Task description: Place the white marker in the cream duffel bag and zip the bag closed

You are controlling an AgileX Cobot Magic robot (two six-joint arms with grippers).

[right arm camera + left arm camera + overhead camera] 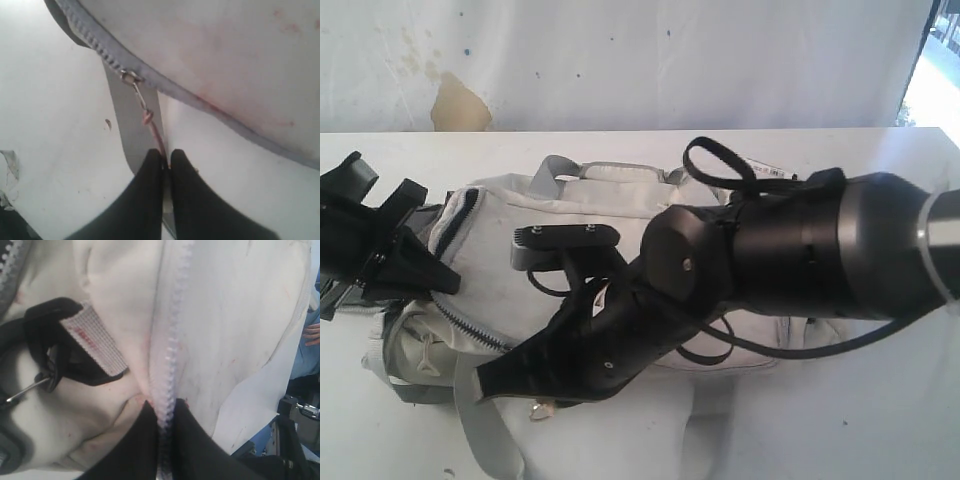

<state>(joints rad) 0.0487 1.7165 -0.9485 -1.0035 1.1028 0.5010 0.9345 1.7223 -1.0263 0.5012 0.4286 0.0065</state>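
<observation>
Exterior view: duffel bag (610, 205) mostly behind right arm (800, 250)

The right arm (800, 250) is a thick cylinder, glossy black shading to dark grey, with a thin white band near its far end. Its rounded black joint housings carry small silver screws. A thin black cable (800, 352) loops alongside. A grey bracket (565, 238) shows tiny screws. The right gripper (166, 155) and the left gripper (164, 412) have matte black, tapering fingers.
</observation>
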